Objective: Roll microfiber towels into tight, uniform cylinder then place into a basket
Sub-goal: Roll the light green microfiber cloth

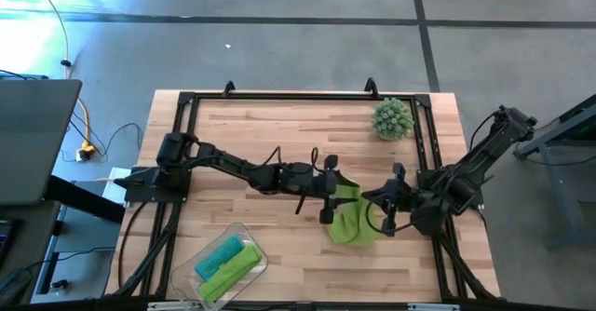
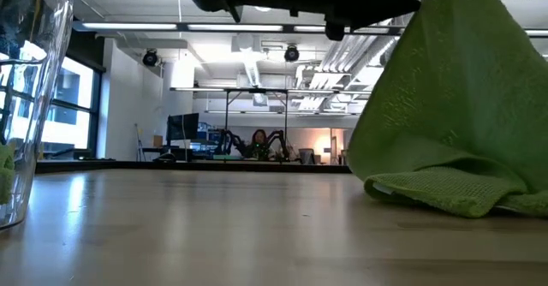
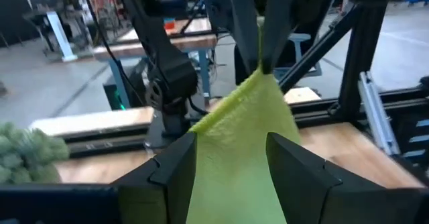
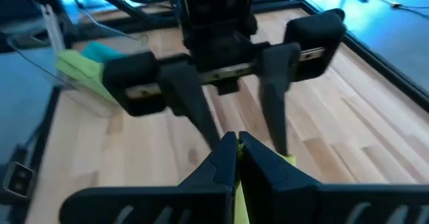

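Step in hand: handing over or re-gripping the third towel, a lime green towel (image 1: 352, 220), near the middle of the worktop (image 1: 279, 134); not yet rolled.
Lime green towel: lifted by one corner, draped down in a loose cone, lower edge bunched on the wood; in the low view a hanging sheet with a crumpled hem (image 2: 454, 192).
Right gripper (image 4: 236, 147): fingers pressed together, clamped on the towel's top corner; yellow-green cloth visible between the tips. In the high view, just right of the towel (image 1: 386, 204).
Left gripper (image 3: 228, 163): fingers apart, one on each side of the hanging cloth, not pinching it. In the high view, at the towel's left edge (image 1: 333, 188).
Basket (image 1: 247, 235): clear tub at the front-left of the worktop, well apart from both grippers; holds two rolled towels, a teal towel (image 1: 219, 253) beside a second lime green towel (image 1: 228, 272).
Spiky ball (image 1: 392, 118): at the back right of the worktop, out of the way.
Doing it well: probably best to lay the cloth flat and square before any rolling; a roll started from a bunched cone is likely to come out lumpy and uneven.
Grip advice: close the left fingers on an edge or corner, not mid-cloth, so that the two grips can stretch one side taut.
Risk: soft pile may slip from a shallow pinch; releasing the right grip before the left has closed would probably drop the towel in a heap.
Remaining: flatten, roll tight, carry to the basket beside the other two.
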You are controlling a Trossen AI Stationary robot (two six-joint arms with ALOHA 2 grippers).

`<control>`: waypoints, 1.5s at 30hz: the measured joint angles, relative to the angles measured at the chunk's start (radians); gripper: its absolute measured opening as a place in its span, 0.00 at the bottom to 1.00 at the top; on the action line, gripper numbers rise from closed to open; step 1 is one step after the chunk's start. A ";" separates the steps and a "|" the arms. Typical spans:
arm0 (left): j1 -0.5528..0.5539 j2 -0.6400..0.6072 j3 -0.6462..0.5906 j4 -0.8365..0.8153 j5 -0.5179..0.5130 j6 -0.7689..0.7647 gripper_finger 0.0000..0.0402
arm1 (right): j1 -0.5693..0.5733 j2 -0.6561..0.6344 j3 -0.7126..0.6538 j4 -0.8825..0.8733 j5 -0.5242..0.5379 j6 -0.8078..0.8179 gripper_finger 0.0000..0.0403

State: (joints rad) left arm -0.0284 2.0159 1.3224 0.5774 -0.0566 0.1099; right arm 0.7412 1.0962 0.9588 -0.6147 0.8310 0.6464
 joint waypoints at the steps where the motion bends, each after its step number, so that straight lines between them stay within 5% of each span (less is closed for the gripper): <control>1: 0.000 0.000 0.001 0.000 0.000 0.023 0.42 | 0.000 -0.003 0.000 0.008 -0.005 0.000 0.00; 16: 0.003 0.001 0.003 -0.057 -0.011 0.167 0.42 | 0.000 -0.005 0.003 0.139 -0.071 -0.109 0.00; 32: 0.011 0.001 0.000 -0.433 -0.194 0.004 0.42 | 0.034 -0.006 0.185 0.008 -0.125 -0.152 0.00; 45: -0.041 -0.021 0.000 -0.324 -0.220 0.148 0.42 | 0.087 -0.006 0.206 -0.123 -0.164 -0.105 0.00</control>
State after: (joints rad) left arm -0.0695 1.9945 1.3220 0.2529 -0.2764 0.2576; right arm 0.8280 1.0904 1.1652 -0.7373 0.6674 0.5411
